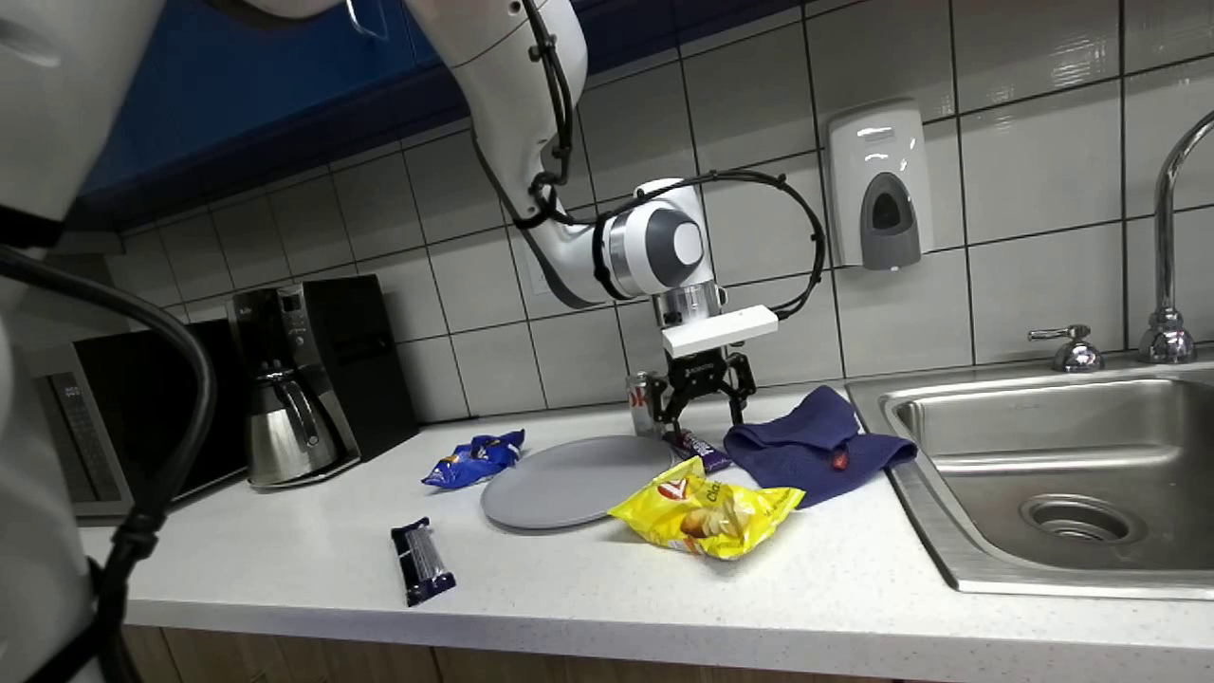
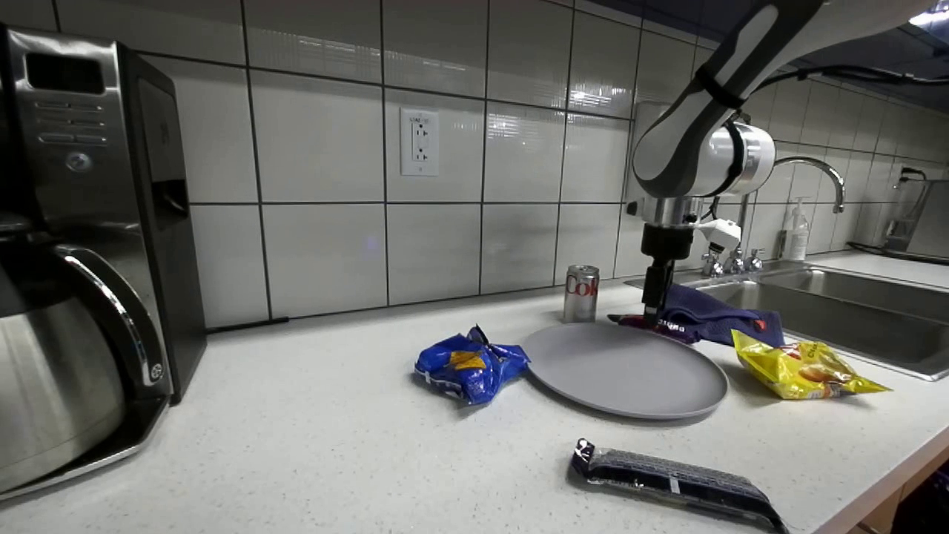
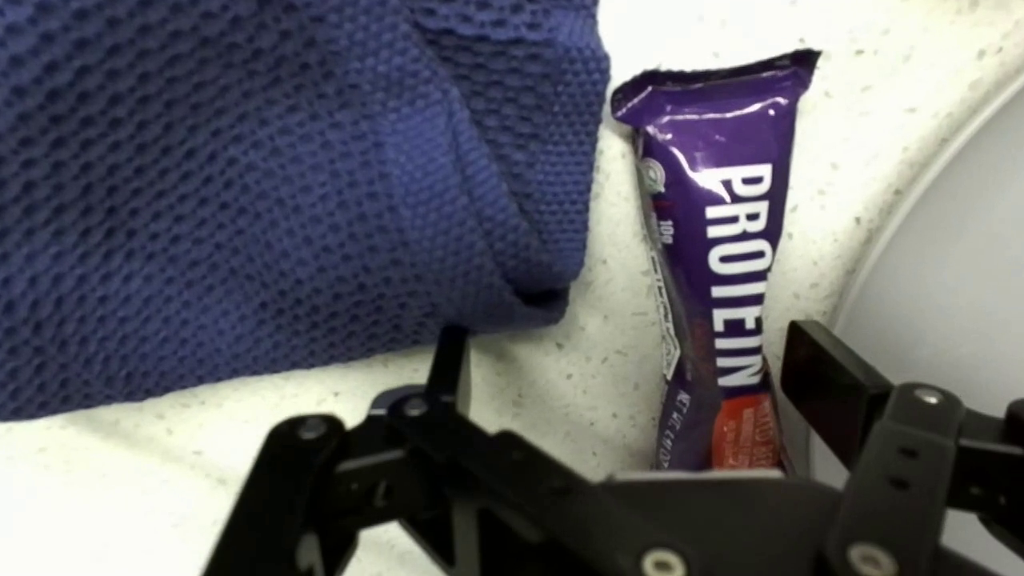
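Your fingers (image 3: 832, 392) stand wide apart, the purple protein bar (image 3: 716, 256) between them; reaching it looks done, gripping it not yet.

White countertop (image 1: 285, 550) bearing grey plate (image 2: 630, 371), purple bar (image 3: 712, 256), blue cloth (image 3: 320, 184), yellow bag (image 1: 707, 512), blue bag (image 2: 471, 367), dark bar (image 2: 678, 482), Coke can (image 2: 580, 294)

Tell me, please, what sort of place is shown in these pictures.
It looks like a kitchen, though whether in a home or an office I cannot tell. A metal sink, a faucet and a coffee maker show it.
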`<state>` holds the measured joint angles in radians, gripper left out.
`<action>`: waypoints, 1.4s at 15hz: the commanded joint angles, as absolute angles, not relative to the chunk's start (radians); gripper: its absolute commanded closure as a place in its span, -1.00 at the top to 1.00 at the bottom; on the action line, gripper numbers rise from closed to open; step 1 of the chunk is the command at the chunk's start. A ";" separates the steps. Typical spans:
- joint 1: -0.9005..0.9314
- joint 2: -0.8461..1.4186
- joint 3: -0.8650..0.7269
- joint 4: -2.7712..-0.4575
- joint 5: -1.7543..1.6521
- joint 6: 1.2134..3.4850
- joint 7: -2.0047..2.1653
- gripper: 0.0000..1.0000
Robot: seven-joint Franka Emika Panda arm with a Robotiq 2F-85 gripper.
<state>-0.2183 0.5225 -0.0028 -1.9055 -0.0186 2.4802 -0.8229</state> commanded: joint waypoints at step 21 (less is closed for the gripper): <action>-0.224 0.511 0.015 -1.927 -0.076 2.545 -0.902 1.00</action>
